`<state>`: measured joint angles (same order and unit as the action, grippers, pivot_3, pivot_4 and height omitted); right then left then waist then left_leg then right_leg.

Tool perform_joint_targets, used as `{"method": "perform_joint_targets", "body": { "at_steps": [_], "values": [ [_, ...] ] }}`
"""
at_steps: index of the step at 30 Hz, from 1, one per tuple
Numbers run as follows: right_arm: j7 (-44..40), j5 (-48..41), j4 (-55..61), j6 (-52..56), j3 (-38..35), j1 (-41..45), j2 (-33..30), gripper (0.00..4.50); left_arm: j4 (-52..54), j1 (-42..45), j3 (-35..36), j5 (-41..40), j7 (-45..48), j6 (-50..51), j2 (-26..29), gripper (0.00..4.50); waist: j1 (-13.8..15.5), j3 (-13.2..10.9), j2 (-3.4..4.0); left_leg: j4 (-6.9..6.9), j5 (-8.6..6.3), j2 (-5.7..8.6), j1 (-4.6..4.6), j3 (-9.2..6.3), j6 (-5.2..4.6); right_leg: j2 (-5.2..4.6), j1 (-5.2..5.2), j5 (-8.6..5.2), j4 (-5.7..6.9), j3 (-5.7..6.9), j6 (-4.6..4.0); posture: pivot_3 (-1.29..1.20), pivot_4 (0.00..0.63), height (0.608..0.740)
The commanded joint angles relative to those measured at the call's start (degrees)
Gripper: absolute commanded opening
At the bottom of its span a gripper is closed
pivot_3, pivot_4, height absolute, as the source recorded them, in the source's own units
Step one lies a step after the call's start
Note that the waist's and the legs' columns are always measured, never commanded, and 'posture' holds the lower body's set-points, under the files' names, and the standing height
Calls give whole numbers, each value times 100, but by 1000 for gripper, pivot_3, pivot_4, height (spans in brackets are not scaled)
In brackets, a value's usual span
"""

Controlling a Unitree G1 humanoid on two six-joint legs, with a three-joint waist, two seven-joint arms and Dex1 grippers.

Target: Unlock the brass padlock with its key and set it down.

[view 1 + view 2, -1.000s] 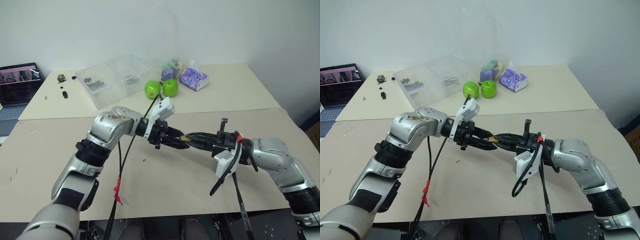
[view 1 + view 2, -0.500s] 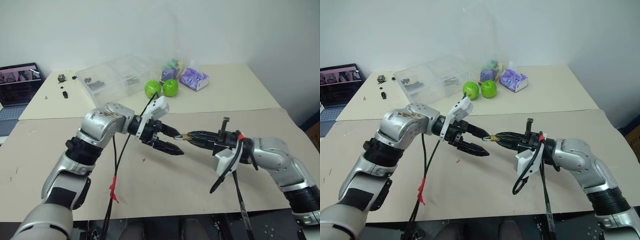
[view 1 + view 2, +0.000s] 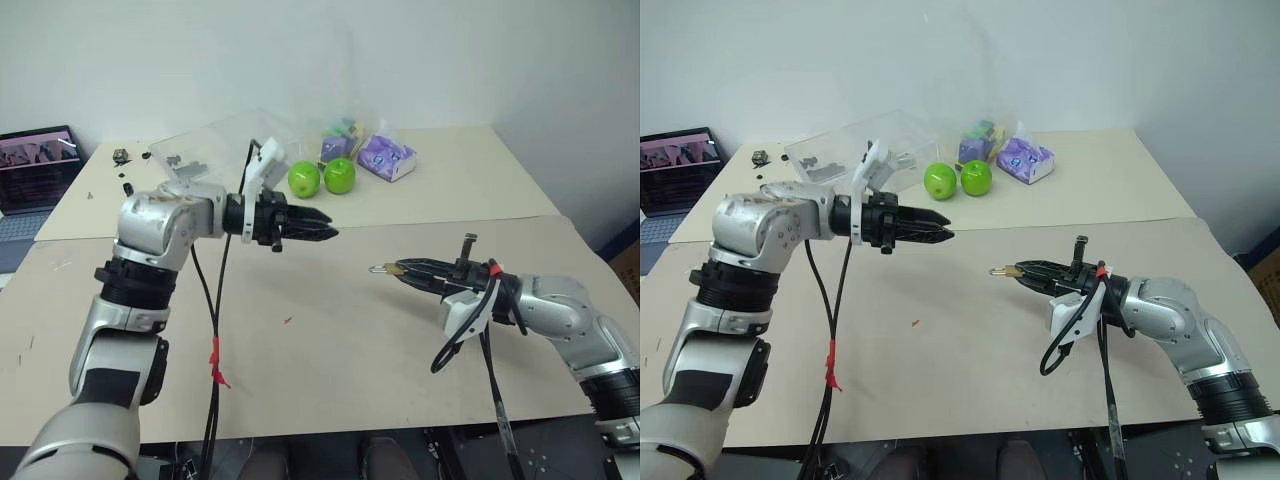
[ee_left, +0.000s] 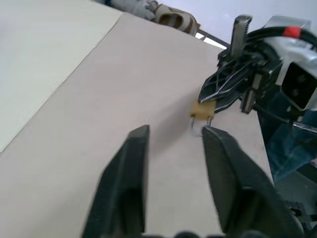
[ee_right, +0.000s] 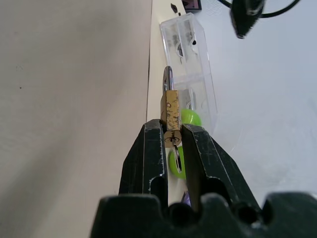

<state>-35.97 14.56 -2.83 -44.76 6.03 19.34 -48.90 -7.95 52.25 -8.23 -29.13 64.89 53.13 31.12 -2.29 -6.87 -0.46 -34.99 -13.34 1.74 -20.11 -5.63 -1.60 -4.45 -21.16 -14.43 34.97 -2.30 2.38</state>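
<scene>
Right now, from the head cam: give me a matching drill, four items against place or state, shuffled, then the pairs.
Items:
1. brass padlock
2. left gripper
3. green apples
4. clear plastic box

Place or state:
A. on the far table, beside the purple packets
B. pinched at the right gripper's fingers, above the near table
C. on the far table, behind the left arm
D. in the air, apart from the padlock, holding nothing

Pairs: 1-B, 2-D, 3-A, 4-C
</scene>
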Motion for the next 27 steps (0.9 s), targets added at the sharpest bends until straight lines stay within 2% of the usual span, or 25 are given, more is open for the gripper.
{"method": "perform_joint_targets", "body": {
  "at_steps": [1, 14, 27],
  "values": [
    [114, -66, 160, -68, -193, 155, -52, 150, 227, -13, 74, -7, -166, -115, -101, 108, 3, 0, 0, -1, 0, 0, -1, 0, 0, 0, 0, 0, 0, 0, 0, 0, 150, 740],
    [126, -90, 384, 146, -192, 221, 56, 150, 769, -307, -160, -25, -809, -105, -789, 16, 11, 0, 0, -3, 0, 5, -2, 0, 0, -4, 0, 1, 0, -5, 2, 0, 150, 740],
    [98, -148, 469, 210, -189, 285, 53, 150, 953, -502, -354, 2, -996, -194, -908, 16, 25, 0, -1, -3, 0, 7, -2, 1, 0, -5, 1, 1, -1, -7, 2, 0, 150, 740]
  ]
}}
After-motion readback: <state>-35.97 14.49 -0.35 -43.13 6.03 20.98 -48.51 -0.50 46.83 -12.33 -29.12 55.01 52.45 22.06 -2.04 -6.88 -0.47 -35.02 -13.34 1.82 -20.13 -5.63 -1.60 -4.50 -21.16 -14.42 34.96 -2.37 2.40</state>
